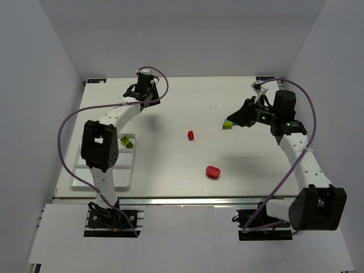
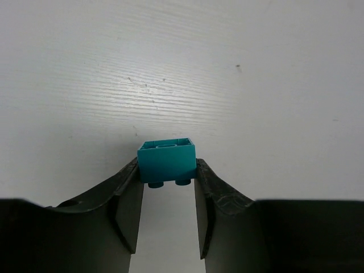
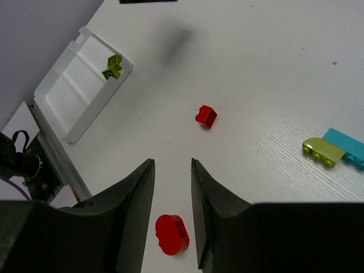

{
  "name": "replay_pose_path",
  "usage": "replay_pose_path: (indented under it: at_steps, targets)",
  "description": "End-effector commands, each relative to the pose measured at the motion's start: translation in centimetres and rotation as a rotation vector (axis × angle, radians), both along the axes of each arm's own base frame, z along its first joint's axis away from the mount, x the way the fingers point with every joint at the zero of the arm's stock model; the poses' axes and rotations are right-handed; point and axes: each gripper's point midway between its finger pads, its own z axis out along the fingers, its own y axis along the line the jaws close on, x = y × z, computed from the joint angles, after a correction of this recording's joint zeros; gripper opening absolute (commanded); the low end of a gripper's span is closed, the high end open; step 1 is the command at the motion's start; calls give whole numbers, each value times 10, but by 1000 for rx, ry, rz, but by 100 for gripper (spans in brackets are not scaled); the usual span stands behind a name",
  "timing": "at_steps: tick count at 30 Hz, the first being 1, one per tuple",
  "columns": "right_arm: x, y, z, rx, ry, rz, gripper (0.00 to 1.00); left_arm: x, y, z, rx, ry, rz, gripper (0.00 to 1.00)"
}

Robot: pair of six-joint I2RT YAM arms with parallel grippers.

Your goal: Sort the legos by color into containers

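Note:
My left gripper point(image 1: 145, 86) is near the back of the table, left of centre. In the left wrist view the gripper point(image 2: 167, 170) is shut on a cyan lego point(image 2: 166, 161) held at its fingertips. My right gripper point(image 1: 239, 118) hovers at the far right, open and empty point(image 3: 172, 165). Below it lie a rounded red lego point(image 3: 172, 234) point(image 1: 213, 172) and a small red lego point(image 3: 206, 116) point(image 1: 191, 135). A yellow-green lego point(image 3: 322, 152) and a cyan lego point(image 3: 347, 149) lie touching, close to the right gripper. The white compartment tray point(image 1: 128, 170) point(image 3: 74, 85) holds one yellow-green lego point(image 1: 128, 143) point(image 3: 112, 66).
The left arm's elbow point(image 1: 100, 145) hangs over the tray and hides part of it. Grey walls enclose the table on the left, back and right. Purple cables loop off both arms.

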Motion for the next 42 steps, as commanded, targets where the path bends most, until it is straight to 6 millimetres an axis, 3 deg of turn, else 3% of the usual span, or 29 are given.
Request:
replay_pose_path:
  at_steps: [1,4,6,8,9,10,15,17,25,27,31,35,38,42]
  targets:
    - [3,0,-5,-7,-14,21,37,-24,-3,72,-66,-124,-54,13]
    - [4,-1,-6,-11,-14,16,37,-73,25,59,-64,-19,4,3]
    - [4,-1,-7,-13,-15,14,37,-112,42,50,-51,21,53,1]
    - [3,0,-7,-14,-16,17,37,-138,65,44,-7,48,116,0]
    - [3,-1,-7,-13,-16,17,37,-150,75,54,-16,22,151,0]
    - [3,-1,-8,-13,-15,17,37,-167,83,42,3,56,172,0]
    - [4,-1,-11,-14,-7,14,37,-213,107,44,-1,83,221,0]
    - [4,-1,-11,-15,-7,13,38,-226,112,33,7,122,227,1]
    - [7,-3,-16,-25,0,8,42,-261,126,-30,60,358,273,0]
    - [8,-5,-16,-26,3,2,43,-264,125,-38,62,377,272,0]
    - [11,-8,-19,-30,9,-4,44,-260,129,-35,64,355,287,2]
    - [12,-9,-21,-31,13,-7,48,-258,135,-42,95,381,294,15]
    - [13,-12,-22,-38,10,-8,58,-258,138,-46,107,402,303,34]
    - [11,-10,-22,-38,4,33,71,-258,137,-44,96,391,295,69]
